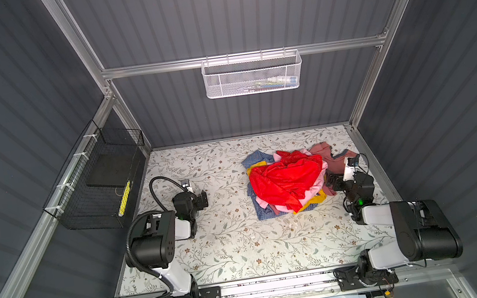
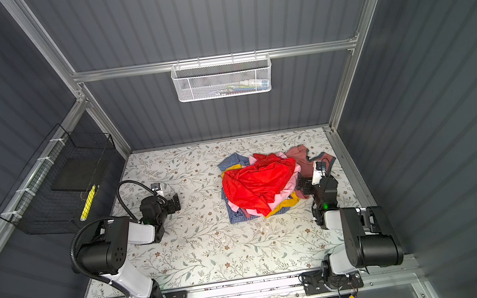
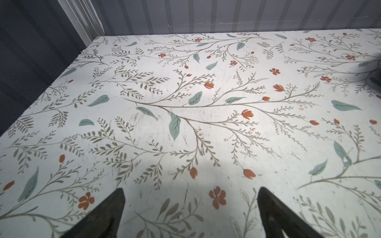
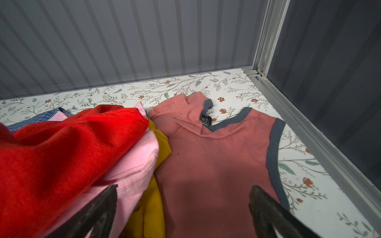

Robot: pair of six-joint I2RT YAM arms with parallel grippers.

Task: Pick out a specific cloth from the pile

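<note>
The right claw (image 4: 183, 187), spread, should pinch the cloth (image 4: 152, 208) low (it seems pinned under the pile (image 4: 61, 154)) and pull slowly; left claw (image 3: 191, 189) spread.

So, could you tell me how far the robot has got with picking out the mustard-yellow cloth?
Nothing looks done: the mustard-yellow cloth lies in the pile under the red cloth, only edges showing. In hand: the right gripper, open, hangs at the pile's edge over the dusty rose garment. The left gripper is open above bare table. Remaining: grasp and pull it free.
</note>
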